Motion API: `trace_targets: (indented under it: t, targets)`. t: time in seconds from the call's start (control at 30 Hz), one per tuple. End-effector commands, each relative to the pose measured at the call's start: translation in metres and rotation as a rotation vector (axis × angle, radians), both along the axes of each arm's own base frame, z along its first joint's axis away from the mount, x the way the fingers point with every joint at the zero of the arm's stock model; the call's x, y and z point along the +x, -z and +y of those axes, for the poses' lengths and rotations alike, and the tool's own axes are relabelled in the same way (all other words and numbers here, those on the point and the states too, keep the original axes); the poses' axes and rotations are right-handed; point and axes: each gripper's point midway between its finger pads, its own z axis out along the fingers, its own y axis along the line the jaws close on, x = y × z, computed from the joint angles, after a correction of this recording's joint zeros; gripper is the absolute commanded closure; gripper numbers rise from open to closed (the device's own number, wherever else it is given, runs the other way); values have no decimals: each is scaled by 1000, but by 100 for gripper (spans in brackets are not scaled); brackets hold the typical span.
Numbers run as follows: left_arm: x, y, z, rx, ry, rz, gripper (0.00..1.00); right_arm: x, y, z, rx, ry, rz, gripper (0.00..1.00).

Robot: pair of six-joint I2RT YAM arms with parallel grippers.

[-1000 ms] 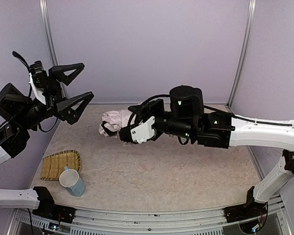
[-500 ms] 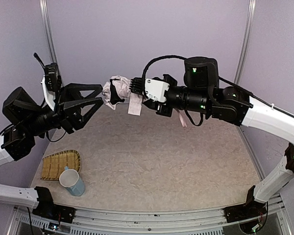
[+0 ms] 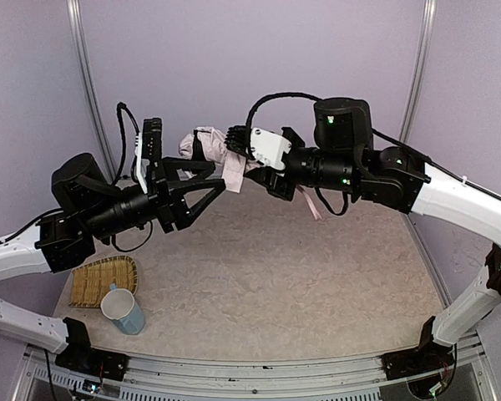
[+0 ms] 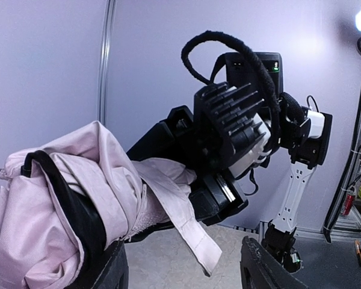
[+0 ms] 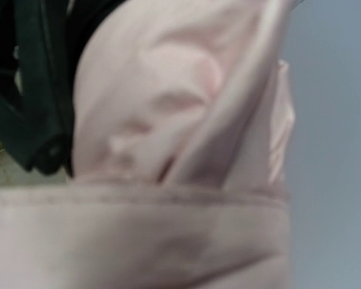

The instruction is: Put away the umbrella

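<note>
The umbrella (image 3: 202, 144) is a folded pale pink bundle with black lining, held in the air above the back of the table. My right gripper (image 3: 235, 147) is shut on it from the right. In the right wrist view pink fabric (image 5: 168, 120) fills the frame and hides the fingers. My left gripper (image 3: 210, 177) reaches in from the left, just below the bundle. Its jaws are open, and only the loose closure strap (image 4: 195, 238) hangs between the left gripper's (image 4: 183, 268) fingers. The bundle (image 4: 78, 198) rests against the left finger (image 4: 105, 271). A thin pink cord (image 3: 311, 200) dangles under the right wrist.
A woven tray (image 3: 100, 280) and a pale blue cup (image 3: 123, 311) sit at the table's front left. The beige table (image 3: 284, 284) lies well below both grippers. Walls and metal posts (image 3: 88, 75) close in the back and sides.
The right arm lifted the umbrella a little higher, then held still. The left arm swung right until its fingers came under the bundle, and its jaws narrowed from their widest.
</note>
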Motion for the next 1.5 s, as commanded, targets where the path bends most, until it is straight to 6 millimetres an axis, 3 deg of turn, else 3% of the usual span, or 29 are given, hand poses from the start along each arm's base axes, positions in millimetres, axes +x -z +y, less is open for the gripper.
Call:
trace_targets:
  t: [0.0,0.23,0.37,0.47,0.53,0.7,0.83,0.93,1.1,1.3,1.47]
  targets:
    - [14,-12,3,-99,-68,47,38,-2,-33,-4,103,-6,-34,100]
    - [12,1,-15,-52,1,78,41,-2,-35,-6,111,-3,-39,100]
    - [13,3,-26,-26,28,83,50,-2,-34,-6,110,-2,-38,100]
    - [13,2,-28,-30,32,79,71,-3,-35,-6,113,-6,-38,100]
    - [13,-2,-25,-48,23,71,99,-3,-37,-7,114,-5,-40,100]
    - [6,-16,-7,-102,3,12,100,-3,-37,-10,128,2,-21,100]
    - [-7,-36,7,-115,14,-44,100,13,-32,-20,124,42,30,100]
    - [-18,-48,3,-100,78,-58,100,23,-29,-27,151,28,119,100]
    - [-20,-33,-12,-28,138,-24,100,28,-43,-33,231,15,206,100]
    - [-18,-4,-46,39,230,52,100,30,-46,-21,248,-11,263,100]
    - [15,19,-32,116,78,68,100,10,-53,-23,253,-105,267,100]
